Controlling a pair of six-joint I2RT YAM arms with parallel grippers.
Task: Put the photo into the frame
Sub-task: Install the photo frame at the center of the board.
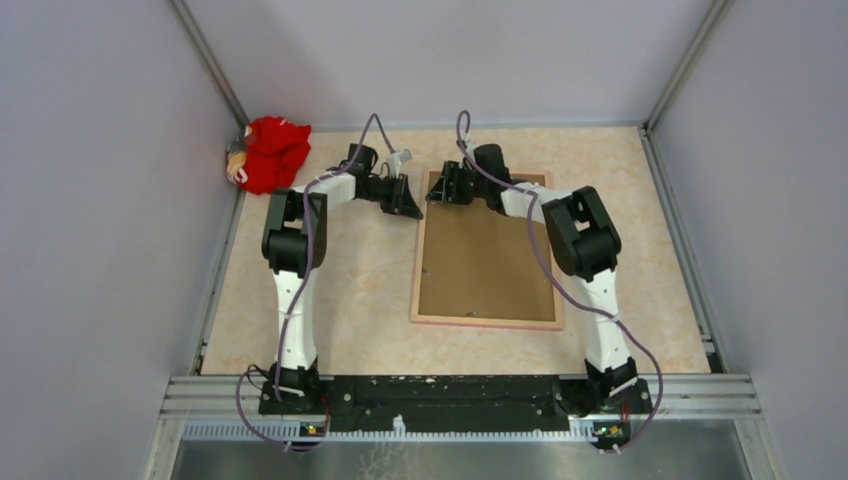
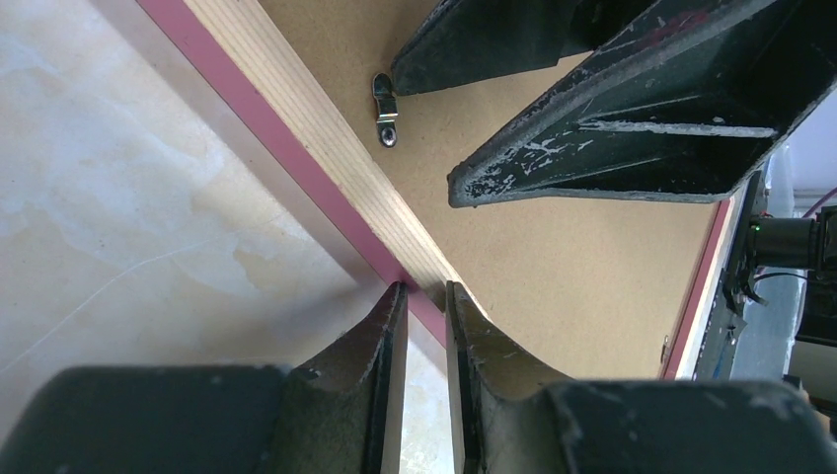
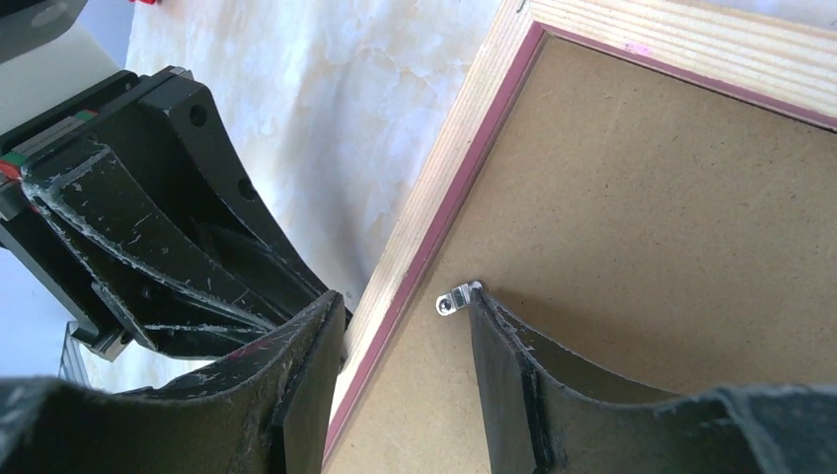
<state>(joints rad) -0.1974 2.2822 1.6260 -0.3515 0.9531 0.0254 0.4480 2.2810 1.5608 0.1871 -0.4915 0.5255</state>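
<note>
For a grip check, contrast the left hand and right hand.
Gap: the left hand holds its fingers nearly together; the right hand has them well apart. Placement: the left hand straddles the outer edge of the frame's rim; the right hand straddles the whole rim. Both are at its far left corner.

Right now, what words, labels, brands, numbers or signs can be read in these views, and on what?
None can be read in any view.
The frame, its brown backing board and the metal turn clip bear no print.
The red bundle in the far left corner is too small to tell.
</note>
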